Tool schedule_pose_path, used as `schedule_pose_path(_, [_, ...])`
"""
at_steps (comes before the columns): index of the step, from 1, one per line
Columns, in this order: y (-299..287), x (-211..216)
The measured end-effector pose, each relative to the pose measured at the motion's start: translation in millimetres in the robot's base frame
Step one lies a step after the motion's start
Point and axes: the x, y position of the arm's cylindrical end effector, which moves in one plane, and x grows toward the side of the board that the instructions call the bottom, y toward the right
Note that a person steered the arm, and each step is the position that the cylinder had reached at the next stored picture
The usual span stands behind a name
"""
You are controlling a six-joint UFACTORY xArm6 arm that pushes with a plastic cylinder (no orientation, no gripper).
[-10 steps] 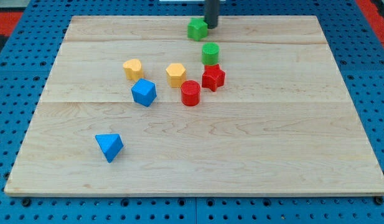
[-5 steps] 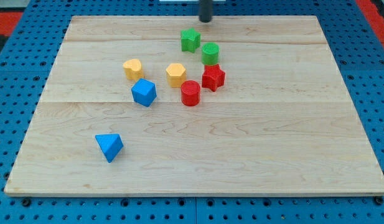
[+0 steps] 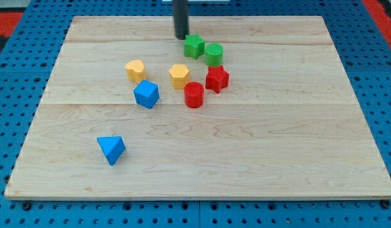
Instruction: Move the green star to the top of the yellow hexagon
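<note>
The green star (image 3: 194,46) sits near the board's top middle, touching or almost touching a green cylinder (image 3: 214,54) on its right. A yellow hexagon (image 3: 179,75) lies below the star, slightly to the left. A second yellow block (image 3: 135,69), heart-shaped, lies further left. My tip (image 3: 181,36) is just up and left of the green star, close to it.
A red star (image 3: 217,79) and a red cylinder (image 3: 194,94) sit right of and below the yellow hexagon. A blue cube-like block (image 3: 146,94) lies at centre left. A blue pyramid (image 3: 111,149) lies at lower left. The wooden board (image 3: 296,139) rests on a blue pegboard.
The green star has slid downward, now beside the green cylinder. My tip moved from the star's upper right, across the top edge, to its upper left.
</note>
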Motion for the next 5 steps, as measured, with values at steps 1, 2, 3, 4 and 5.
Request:
schedule_pose_path(1, [44.7, 11.5])
schedule_pose_path(2, [11.3, 29.4])
schedule_pose_path(3, [-13.6, 37.0])
schedule_pose_path(4, [15.8, 13.5])
schedule_pose_path(5, [85.1, 8.6])
